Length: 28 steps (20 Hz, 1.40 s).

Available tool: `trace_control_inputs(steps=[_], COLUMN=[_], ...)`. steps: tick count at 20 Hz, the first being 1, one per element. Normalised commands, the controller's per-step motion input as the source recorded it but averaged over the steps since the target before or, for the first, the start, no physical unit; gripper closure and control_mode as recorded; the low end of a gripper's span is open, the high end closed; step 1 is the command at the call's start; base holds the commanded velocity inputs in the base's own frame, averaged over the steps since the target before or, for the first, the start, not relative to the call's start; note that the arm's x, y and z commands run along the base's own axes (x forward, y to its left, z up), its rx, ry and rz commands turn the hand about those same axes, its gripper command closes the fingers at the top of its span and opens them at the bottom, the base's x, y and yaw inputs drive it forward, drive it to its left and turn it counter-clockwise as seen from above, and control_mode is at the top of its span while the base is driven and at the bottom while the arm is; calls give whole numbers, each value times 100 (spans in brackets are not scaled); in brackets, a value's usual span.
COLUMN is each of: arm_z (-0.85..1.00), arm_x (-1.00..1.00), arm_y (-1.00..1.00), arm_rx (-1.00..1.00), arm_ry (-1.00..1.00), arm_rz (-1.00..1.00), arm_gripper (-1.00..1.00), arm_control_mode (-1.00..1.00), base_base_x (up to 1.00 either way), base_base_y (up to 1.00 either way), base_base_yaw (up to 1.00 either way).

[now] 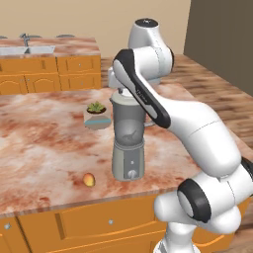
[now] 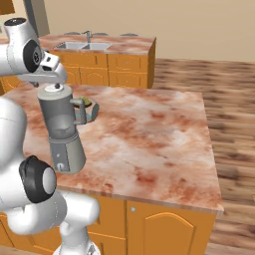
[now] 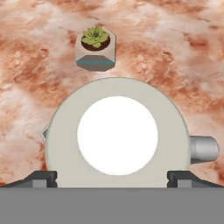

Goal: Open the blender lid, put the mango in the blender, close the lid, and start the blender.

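The tall grey blender (image 1: 127, 143) (image 2: 62, 129) stands near the island counter's front edge. Its round blender lid (image 3: 117, 135) (image 2: 54, 91) sits on the jar's rim. In the hand view I look straight down on the lid, with the jar handle (image 3: 203, 148) sticking out to the right. My gripper (image 3: 113, 177) (image 2: 55, 85) hovers just above the lid, open, one dark fingertip (image 3: 43, 178) on each side of the disc and nothing held. The small orange-yellow mango (image 1: 89, 180) lies on the counter left of the blender's base, close to the front edge.
A small bowl with a green plant (image 1: 97, 116) (image 3: 95, 48) stands just behind the blender. The marble island counter (image 2: 149, 134) stretches wide to the right. A second counter with a sink (image 1: 27, 49) (image 2: 82, 46) runs along the back wall.
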Motion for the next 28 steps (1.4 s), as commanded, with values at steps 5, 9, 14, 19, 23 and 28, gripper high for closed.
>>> trace_control_inputs(steps=[5, 9, 14, 19, 23, 28], arm_z=[-19, -17, -22, -12, -16, -46], arm_x=[12, 5, 11, 29, 27, -1], arm_y=[0, -1, 0, -6, 0, 0], arm_rx=[0, 0, 0, 0, 0, 0], arm_ry=[0, 0, 0, 0, 0, 2], arm_rz=[0, 0, 0, 0, 1, 1], arm_gripper=[-100, -100, -100, -100, -100, 100], arm_control_mode=[-100, -100, -100, -100, -100, -100], base_base_x=[0, 0, 0, 0, 0, 0], base_base_y=[0, 0, 0, 0, 0, 0], base_base_yaw=[0, 0, 0, 0, 0, 0])
